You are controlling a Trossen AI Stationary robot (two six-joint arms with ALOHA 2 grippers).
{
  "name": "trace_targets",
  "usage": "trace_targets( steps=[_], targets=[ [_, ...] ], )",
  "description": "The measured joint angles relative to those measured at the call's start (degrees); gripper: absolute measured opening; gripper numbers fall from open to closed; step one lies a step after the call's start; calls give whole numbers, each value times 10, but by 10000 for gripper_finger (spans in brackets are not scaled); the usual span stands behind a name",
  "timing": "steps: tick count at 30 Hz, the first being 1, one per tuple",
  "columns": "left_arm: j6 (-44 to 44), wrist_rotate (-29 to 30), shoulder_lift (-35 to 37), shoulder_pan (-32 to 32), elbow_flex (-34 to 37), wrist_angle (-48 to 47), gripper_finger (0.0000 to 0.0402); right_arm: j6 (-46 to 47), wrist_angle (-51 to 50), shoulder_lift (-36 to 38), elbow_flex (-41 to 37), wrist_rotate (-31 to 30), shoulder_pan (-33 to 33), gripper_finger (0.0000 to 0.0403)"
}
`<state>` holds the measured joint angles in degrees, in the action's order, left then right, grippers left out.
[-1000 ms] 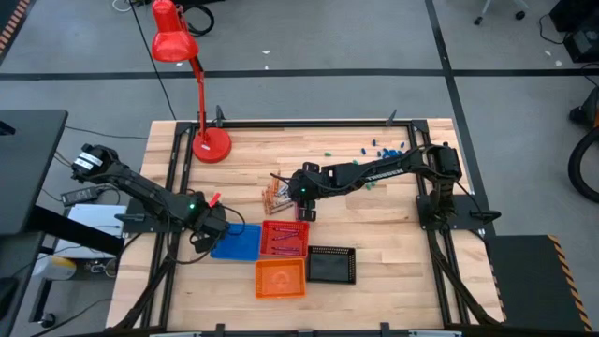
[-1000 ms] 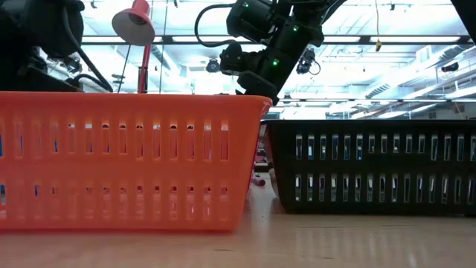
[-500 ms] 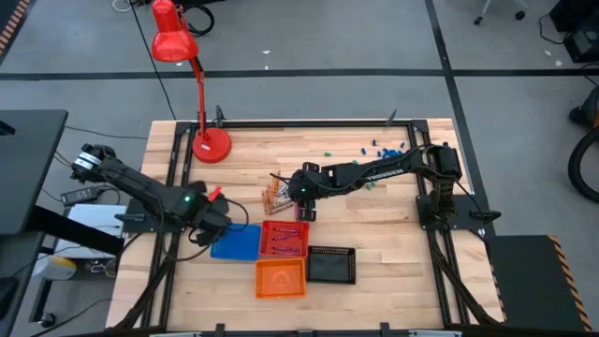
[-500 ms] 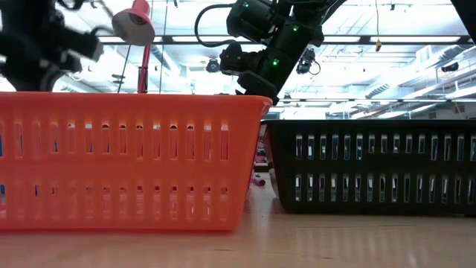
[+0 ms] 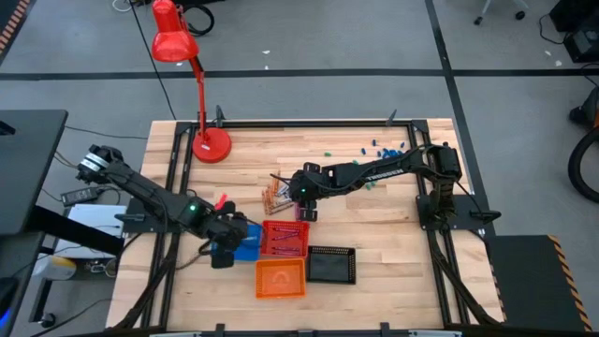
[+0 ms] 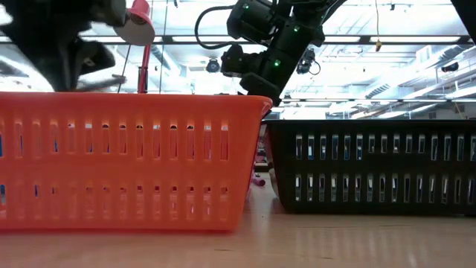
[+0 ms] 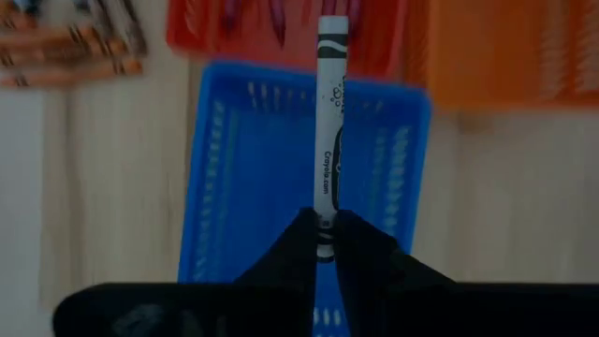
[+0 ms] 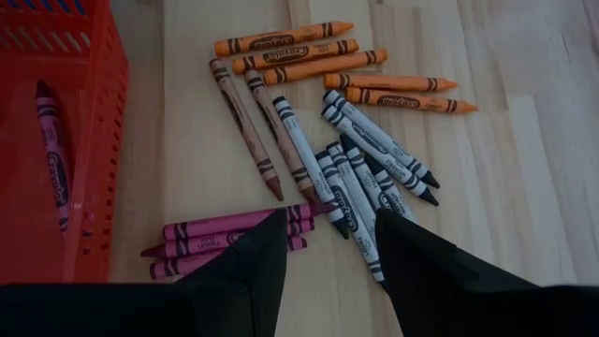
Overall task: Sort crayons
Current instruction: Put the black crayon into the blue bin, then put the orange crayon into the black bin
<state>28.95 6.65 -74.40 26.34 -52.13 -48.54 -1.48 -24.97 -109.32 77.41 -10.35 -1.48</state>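
Left wrist view: grey crayon (image 7: 330, 112) pinched between jaws.

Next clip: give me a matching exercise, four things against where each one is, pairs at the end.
Things:
1. grey crayon
2. left tool
3. right tool
4. magenta crayon

Places:
A. open above the loose crayon pile
B. lying in the red tray
C. over the blue tray
D. pinched between two dark fingers

Pairs: 1-D, 2-C, 3-A, 4-B
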Motion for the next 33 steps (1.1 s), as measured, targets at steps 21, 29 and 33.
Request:
trace_targets(
  steps=[21, 29, 33],
  targets=[
    [-15, -20, -91, 4, -8, -73, 133, -2, 4, 0, 0, 0, 0, 168],
    [-83, 69, -91, -30, -81, -99, 136, 9, -40, 43, -1, -28, 7, 168],
    [-154, 179, -91, -50, -83, -75, 137, 38, -74, 90, -17, -66, 28, 168]
  ],
)
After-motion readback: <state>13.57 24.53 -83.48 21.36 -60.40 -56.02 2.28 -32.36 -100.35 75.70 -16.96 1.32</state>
